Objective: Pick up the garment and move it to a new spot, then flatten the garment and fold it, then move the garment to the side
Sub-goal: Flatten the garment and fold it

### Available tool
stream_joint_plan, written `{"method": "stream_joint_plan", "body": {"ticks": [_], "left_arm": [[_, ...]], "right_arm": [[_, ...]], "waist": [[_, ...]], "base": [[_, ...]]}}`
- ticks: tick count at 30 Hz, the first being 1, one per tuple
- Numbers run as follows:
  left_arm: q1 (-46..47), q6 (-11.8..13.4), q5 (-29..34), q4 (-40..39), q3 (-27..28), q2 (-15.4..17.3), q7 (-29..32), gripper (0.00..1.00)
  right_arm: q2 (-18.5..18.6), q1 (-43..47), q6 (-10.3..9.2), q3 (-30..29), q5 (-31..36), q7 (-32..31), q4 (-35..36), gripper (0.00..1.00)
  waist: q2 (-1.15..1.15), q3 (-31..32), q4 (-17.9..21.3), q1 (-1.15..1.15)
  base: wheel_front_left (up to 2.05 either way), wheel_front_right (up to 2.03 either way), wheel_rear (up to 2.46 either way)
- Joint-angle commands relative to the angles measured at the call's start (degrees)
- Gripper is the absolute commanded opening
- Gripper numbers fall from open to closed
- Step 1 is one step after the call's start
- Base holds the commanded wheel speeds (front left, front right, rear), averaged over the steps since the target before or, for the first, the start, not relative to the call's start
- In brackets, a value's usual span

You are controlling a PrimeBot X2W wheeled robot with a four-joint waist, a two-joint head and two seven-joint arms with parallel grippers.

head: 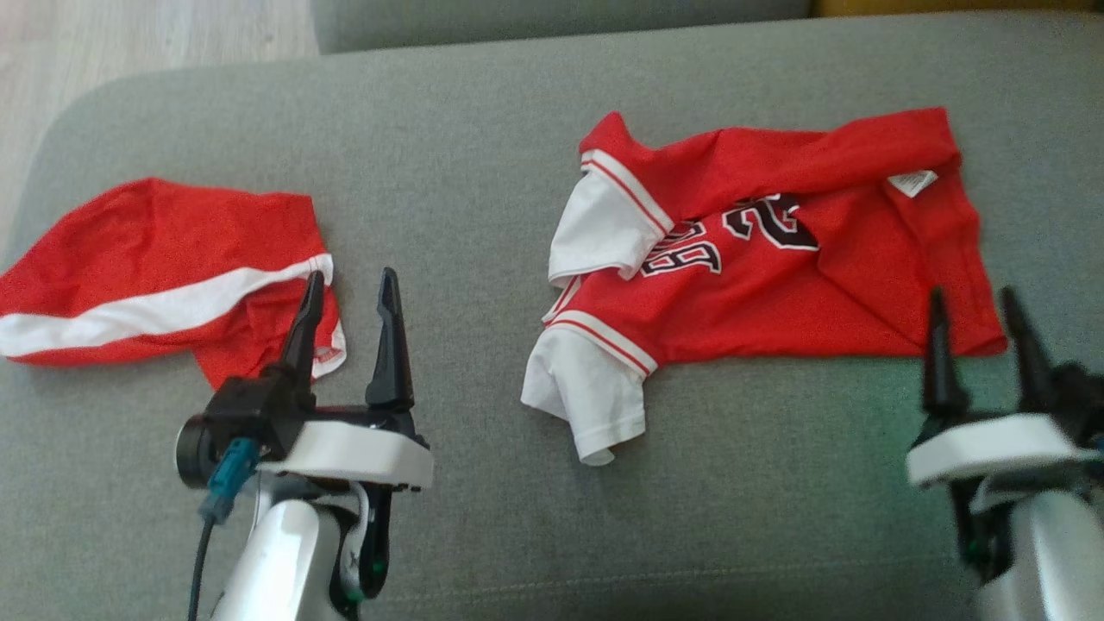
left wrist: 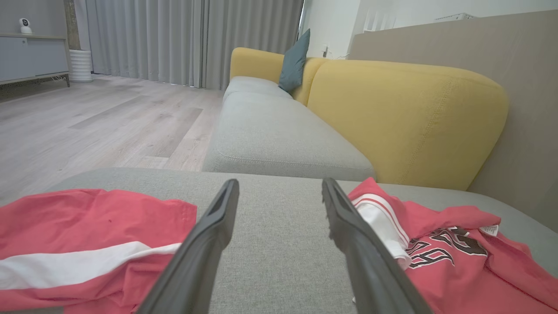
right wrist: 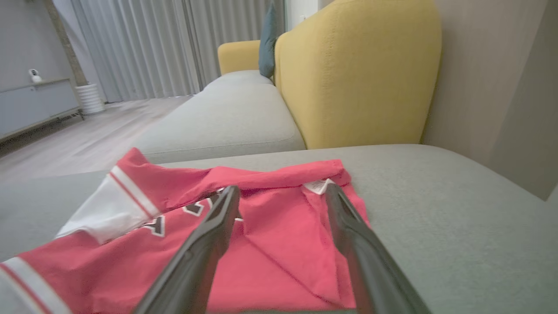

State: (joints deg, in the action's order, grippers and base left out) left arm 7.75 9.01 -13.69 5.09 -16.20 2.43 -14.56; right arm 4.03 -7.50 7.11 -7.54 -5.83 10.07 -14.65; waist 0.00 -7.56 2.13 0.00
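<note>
Red jersey [head: 776, 267] with white sleeves [head: 591, 392] lies on the grey sofa seat [head: 483, 155], right of centre in the head view. The sleeves are toward the left and the hem toward the right. It is mostly spread out. The far edge is folded over, with a white label [head: 912, 182] showing near the far right corner, and the sleeves are crumpled.

Right gripper [head: 970, 297]: fingers apart, nothing between them, tips at the near right corner of the jersey. They do not touch the cloth.

Left gripper [head: 349, 285]: fingers wide apart and empty, over bare seat beside the red shorts [head: 147, 259]. The shorts have a white stripe and lie at the left, apart from the jersey.

Yellow backrest [left wrist: 405, 117] stands behind the seat.
</note>
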Motion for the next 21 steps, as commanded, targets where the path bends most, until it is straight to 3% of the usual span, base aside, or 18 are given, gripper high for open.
{"method": "stream_joint_plan", "body": {"ticks": [1, 10, 21], "left_arm": [[3.2, -0.2, 0.6, -2.1, 1.3, 0.4, -0.4, 1.0], [5.4, -0.9, 1.4, -1.5, 0.8, 0.4, -0.4, 1.0], [6.6, -1.1, 1.7, -1.4, 0.4, 0.4, -0.4, 1.0]], "right_arm": [[0.8, -4.1, 0.37, -0.1, 0.7, -0.6, 1.2, 1.0], [4.4, -14.3, 0.37, -6.2, -1.0, -8.9, -8.4, 1.0], [7.4, -19.5, 0.37, -5.1, -3.7, -13.6, -18.4, 1.0]], "waist": [[0.0, -1.3, -0.6, 0.0], [0.0, -6.3, -2.8, 0.0], [0.0, -8.8, -4.0, 0.0]], "base": [[0.0, 0.0, 0.0], [0.0, 0.0, 0.0], [0.0, 0.0, 0.0]]}}
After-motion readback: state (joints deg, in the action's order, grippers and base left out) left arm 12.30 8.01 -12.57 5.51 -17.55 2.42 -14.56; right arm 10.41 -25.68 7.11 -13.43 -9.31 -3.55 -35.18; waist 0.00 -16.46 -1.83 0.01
